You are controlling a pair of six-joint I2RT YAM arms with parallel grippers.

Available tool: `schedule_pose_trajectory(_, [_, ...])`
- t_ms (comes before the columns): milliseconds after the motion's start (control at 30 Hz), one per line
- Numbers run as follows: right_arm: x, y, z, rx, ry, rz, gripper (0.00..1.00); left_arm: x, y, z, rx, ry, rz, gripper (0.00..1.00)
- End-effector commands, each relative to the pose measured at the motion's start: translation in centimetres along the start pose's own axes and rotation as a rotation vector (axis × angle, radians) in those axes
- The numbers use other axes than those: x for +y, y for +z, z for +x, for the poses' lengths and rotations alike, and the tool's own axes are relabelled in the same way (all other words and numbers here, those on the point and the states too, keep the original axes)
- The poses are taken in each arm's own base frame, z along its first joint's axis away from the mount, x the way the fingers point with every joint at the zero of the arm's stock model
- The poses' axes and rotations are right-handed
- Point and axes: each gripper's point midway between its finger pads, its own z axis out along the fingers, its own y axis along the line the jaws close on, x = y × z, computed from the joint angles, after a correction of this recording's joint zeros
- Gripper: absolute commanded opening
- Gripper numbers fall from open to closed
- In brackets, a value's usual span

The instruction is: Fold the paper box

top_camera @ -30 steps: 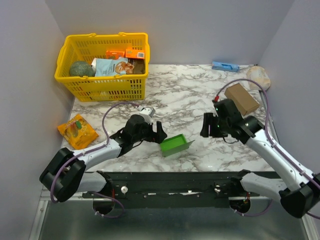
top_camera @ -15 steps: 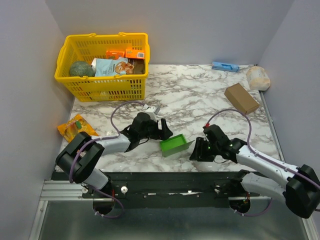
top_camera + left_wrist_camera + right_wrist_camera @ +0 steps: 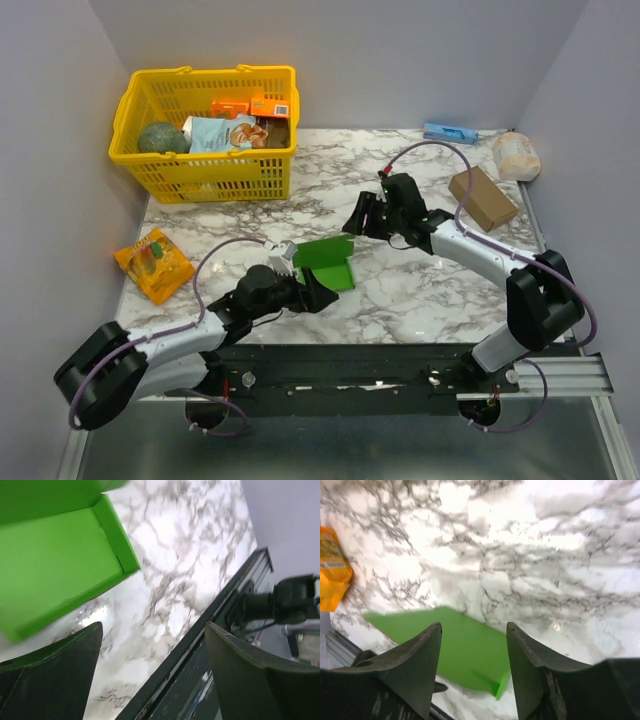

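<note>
Paper box (image 3: 325, 264), bright green, lies open on the marble table (image 3: 420, 290) near the front edge, between the two grippers, with a creased wall raised along one side. At the far left, an orange packet (image 3: 153, 263) sits at the table's edge, and a yellow basket (image 3: 210, 170) holding goods stands in the far corner. The left gripper (image 3: 315, 293) rests just on the near side of the box with its jaws spread wide and empty; its wrist view shows marble and the table's dark front rail between the fingers (image 3: 75, 650). The right gripper (image 3: 360, 213) hangs just beyond the box's far edge, its fingers (image 3: 420, 660) parted and holding nothing. A brown cardboard box (image 3: 483, 197) lies farther right.
</note>
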Motion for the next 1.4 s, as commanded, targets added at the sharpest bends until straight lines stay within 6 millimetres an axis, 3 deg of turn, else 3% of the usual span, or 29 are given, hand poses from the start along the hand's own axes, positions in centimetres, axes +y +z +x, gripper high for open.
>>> schedule_pose_trajectory(0, [-3.0, -0.7, 0.1, -0.004, -0.053, 0.072, 0.66, 2.3, -2.1, -3.4, -0.130, 0.031, -0.209, 0.96])
schedule_pose_trajectory(67, [-3.7, -2.4, -0.1, -0.036, -0.059, 0.076, 0.68, 3.1, -2.9, -4.0, -0.142, 0.047, -0.257, 0.99])
schedule_pose_trajectory(167, [-5.5, -3.9, 2.1, -0.036, -0.097, 0.093, 0.68, 3.5, -3.9, -5.7, -0.180, 0.091, -0.282, 0.99])
schedule_pose_trajectory(333, [-5.1, -4.8, 4.5, -0.049, -0.194, -0.037, 0.69, 5.4, -4.5, -7.8, -0.199, 0.106, -0.385, 0.99])
schedule_pose_trajectory(567, [-5.6, -5.8, 5.4, -0.079, -0.210, -0.047, 0.70, 4.1, -3.9, -9.6, -0.205, 0.209, -0.351, 0.98])
schedule_pose_trajectory(633, [-5.4, -6.2, 6.4, -0.066, -0.223, -0.089, 0.70, 4.4, -3.6, -9.7, -0.186, 0.270, -0.356, 0.97])
schedule_pose_trajectory(700, [-3.8, -6.6, 6.5, -0.083, -0.245, -0.188, 0.69, 4.4, -3.4, -10.2, -0.182, 0.313, -0.361, 0.96])
schedule_pose_trajectory(833, [-3.8, -6.7, 8.1, -0.062, -0.280, -0.220, 0.66, 4.6, -2.8, -11.0, -0.191, 0.368, -0.340, 0.98])
schedule_pose_trajectory(1000, [-3.2, -6.5, 7.9, -0.074, -0.321, -0.213, 0.65, 6.0, -1.4, -11.7, -0.168, 0.372, -0.307, 0.96])
schedule_pose_trajectory(1167, [-2.6, -5.5, 7.6, -0.074, -0.369, -0.179, 0.64, 6.1, -1.0, -13.1, -0.198, 0.399, -0.241, 0.94])
schedule_pose_trajectory(1367, [-2.7, -4.7, 6.6, -0.104, -0.367, -0.126, 0.60, 5.6, 0.4, -12.9, -0.158, 0.434, -0.164, 0.78])
